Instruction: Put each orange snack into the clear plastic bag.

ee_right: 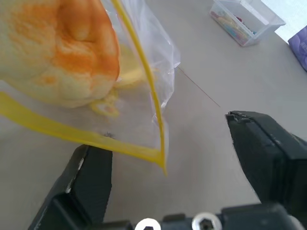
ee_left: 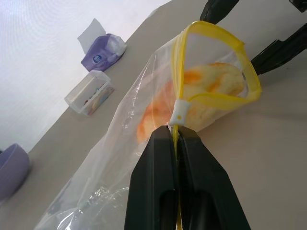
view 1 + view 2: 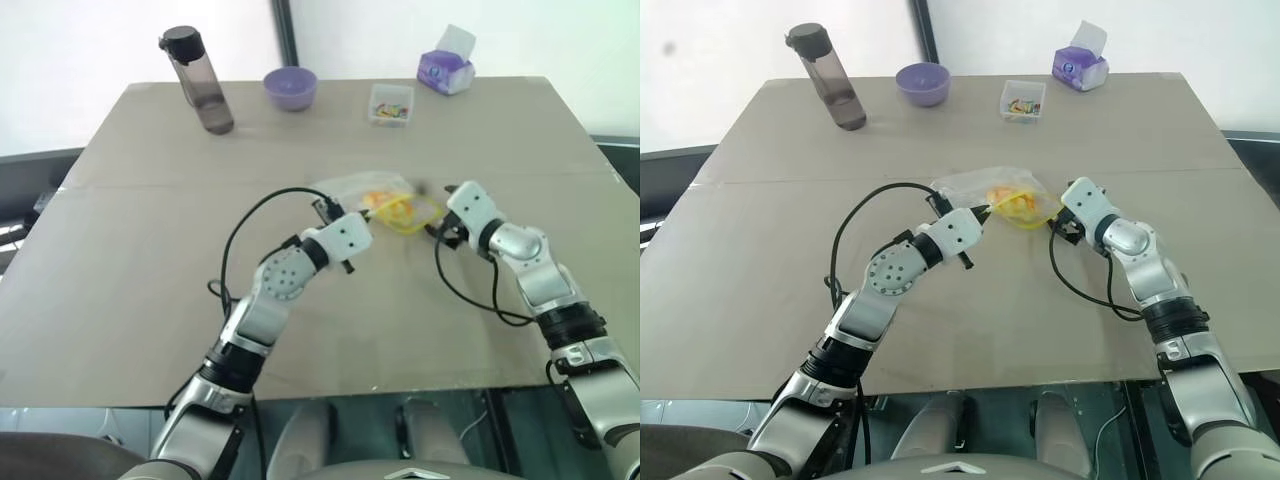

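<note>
The clear plastic bag (image 3: 352, 187) lies mid-table with its yellow-edged mouth held wide. My left gripper (image 2: 175, 133) is shut on the yellow seal strip at one end of that mouth. An orange snack (image 1: 62, 52), a round orange-yellow bun, sits just inside the mouth, partly covered by the film. My right gripper (image 1: 168, 158) is open at the other side of the mouth. A corner of the yellow strip hangs between its fingers (image 1: 91, 177) without being pinched. From above, the right gripper (image 3: 434, 212) sits just right of the snack (image 3: 385, 203).
Along the far edge of the table (image 3: 150, 250) stand a dark water bottle (image 3: 200, 80), a purple bowl (image 3: 290, 87), a small clear box of colourful bits (image 3: 390, 104) and a purple tissue pack (image 3: 446, 68). Black cables loop beside both forearms.
</note>
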